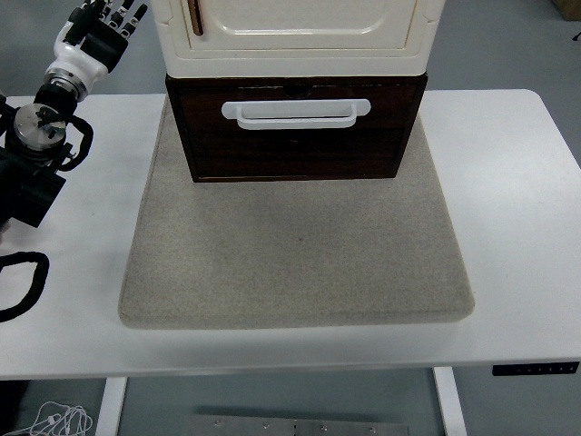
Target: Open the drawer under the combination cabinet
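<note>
Dark wood drawer [295,136] with a white handle [295,113] sits closed under the cabinet [290,36]; left hand [100,27] hovers well left, fingers loosely spread, holding nothing.

Single head view: high, near-side, facing forward-down over white table [508,227].
</note>
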Controlling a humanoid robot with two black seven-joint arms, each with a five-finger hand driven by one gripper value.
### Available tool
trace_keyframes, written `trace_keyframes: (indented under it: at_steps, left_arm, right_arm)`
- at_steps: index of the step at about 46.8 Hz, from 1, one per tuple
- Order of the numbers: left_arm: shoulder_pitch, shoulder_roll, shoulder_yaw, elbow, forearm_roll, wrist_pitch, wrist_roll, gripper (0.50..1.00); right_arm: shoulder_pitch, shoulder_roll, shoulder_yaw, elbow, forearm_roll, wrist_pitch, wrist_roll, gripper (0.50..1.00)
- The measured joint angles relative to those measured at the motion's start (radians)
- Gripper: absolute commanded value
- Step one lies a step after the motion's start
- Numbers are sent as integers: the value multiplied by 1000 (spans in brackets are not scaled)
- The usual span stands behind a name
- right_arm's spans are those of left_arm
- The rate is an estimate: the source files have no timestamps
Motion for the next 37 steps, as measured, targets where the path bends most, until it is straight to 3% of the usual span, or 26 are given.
trace_keyframes:
  at_steps: [37]
  left_arm:
    - [-11,26,0,-1,-2,-9,8,1000]
  right_arm:
    - [0,0,0,0,0,0,0,926]
